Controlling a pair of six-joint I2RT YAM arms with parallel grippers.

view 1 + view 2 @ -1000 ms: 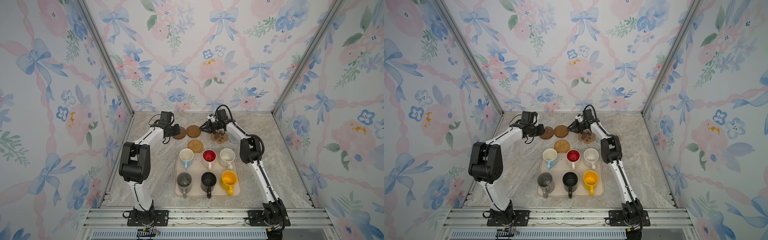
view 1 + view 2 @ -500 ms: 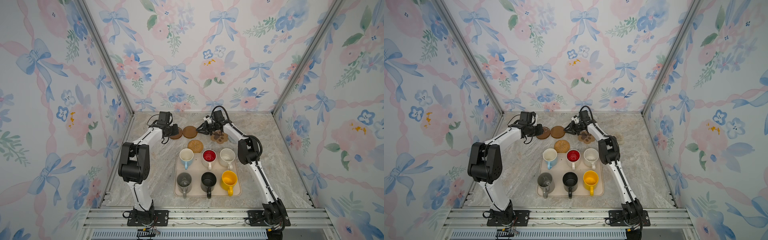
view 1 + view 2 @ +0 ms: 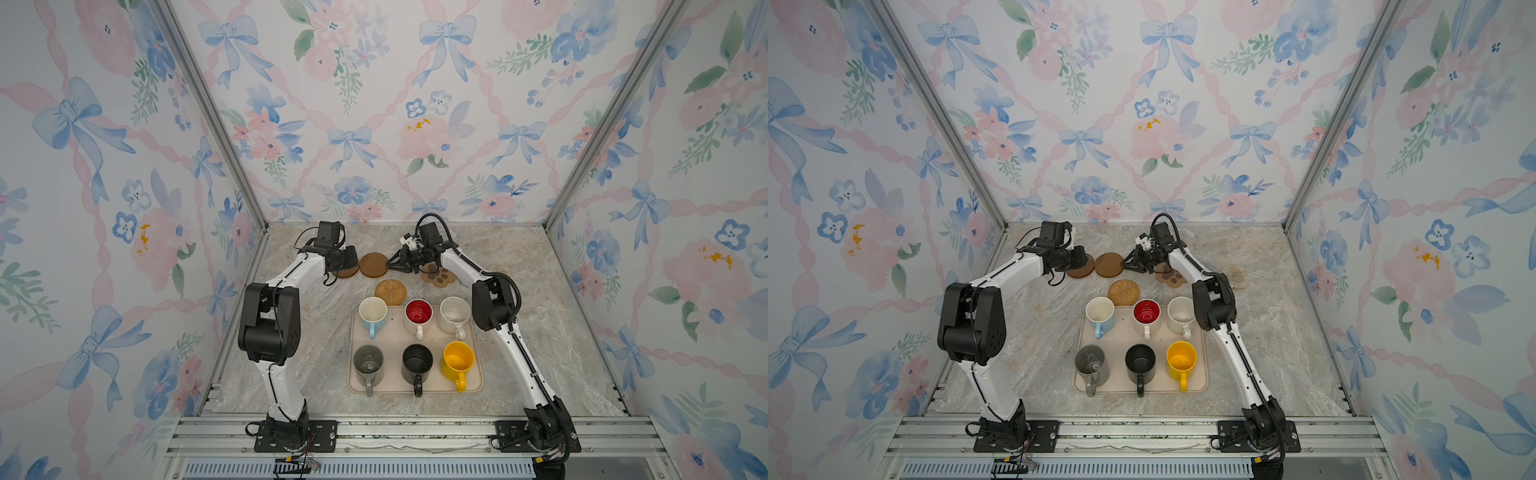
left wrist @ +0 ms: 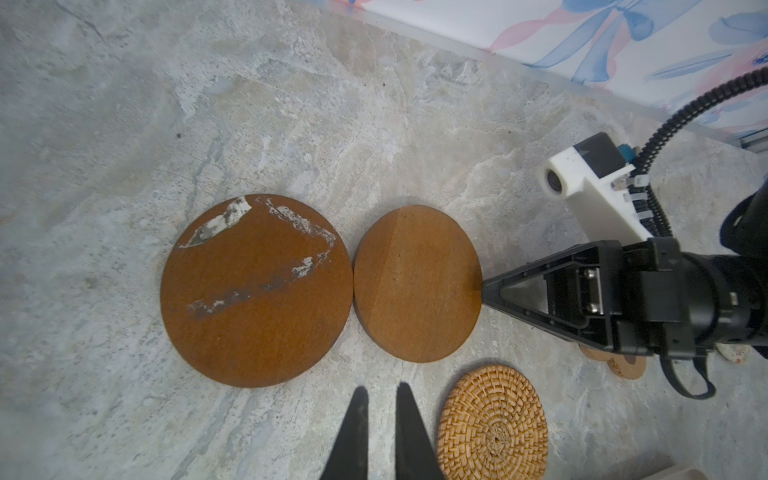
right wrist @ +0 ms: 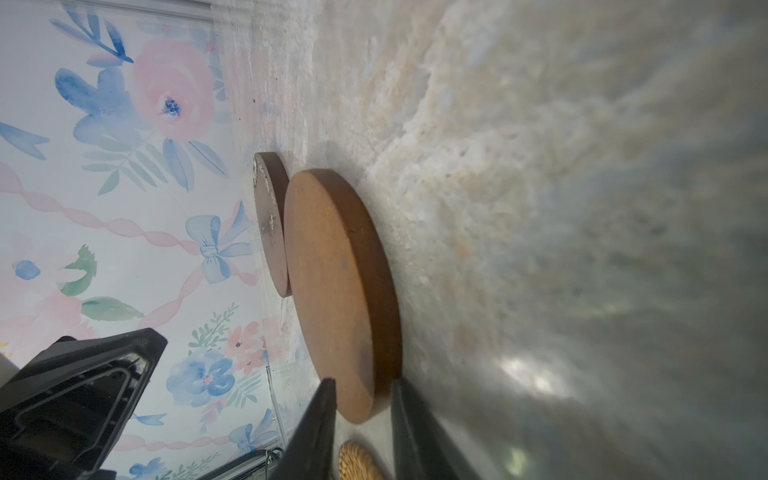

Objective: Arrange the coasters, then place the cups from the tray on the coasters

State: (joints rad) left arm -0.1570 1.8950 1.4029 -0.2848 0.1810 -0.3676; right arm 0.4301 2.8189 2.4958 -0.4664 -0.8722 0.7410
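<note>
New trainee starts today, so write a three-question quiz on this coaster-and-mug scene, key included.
1. True or false: the red-lined mug stands on the tray.
2. Which coaster's edge sits between the right jaws? A: rattan round. B: unscuffed brown disc. C: paw-shaped coaster.
3. Fill in: on the tray, the mug between the grey mug and the yellow mug is ____.

Key: 1 true; 2 B; 3 the black mug.
</note>
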